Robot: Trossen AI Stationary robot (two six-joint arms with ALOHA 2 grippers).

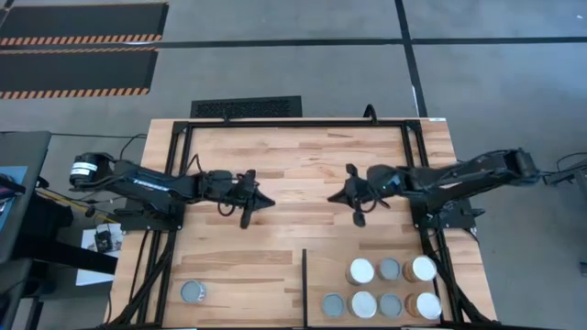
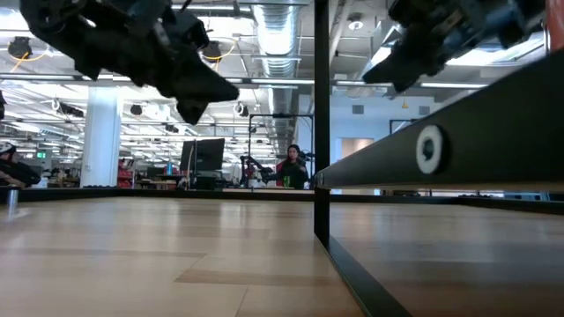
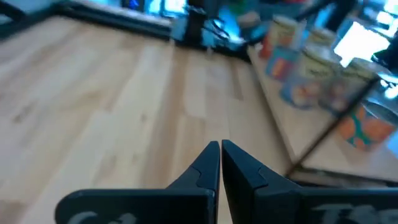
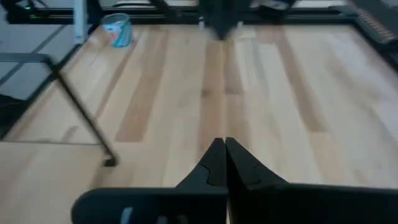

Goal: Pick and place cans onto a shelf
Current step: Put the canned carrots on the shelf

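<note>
We see seven cans (image 1: 389,285) upright on the shelf (image 1: 459,266), axes vertical, one lone can (image 1: 193,291) apart; left gripper (image 1: 249,211) and right gripper (image 1: 358,207) (both empty) are fully closed.

Seven cans (image 1: 390,286) on shelf (image 1: 321,275), one (image 1: 193,291) apart.

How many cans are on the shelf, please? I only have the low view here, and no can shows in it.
Observer: Seven cans stand on the shelf, right of the black divider bar.
Operator: Thank you. Is any can left outside it?
Observer: One, a lone can near the table's left front corner.
Operator: Is either gripper holding anything?
Observer: No. The left gripper and the right gripper are both shut and empty, above the middle of the table.
</note>
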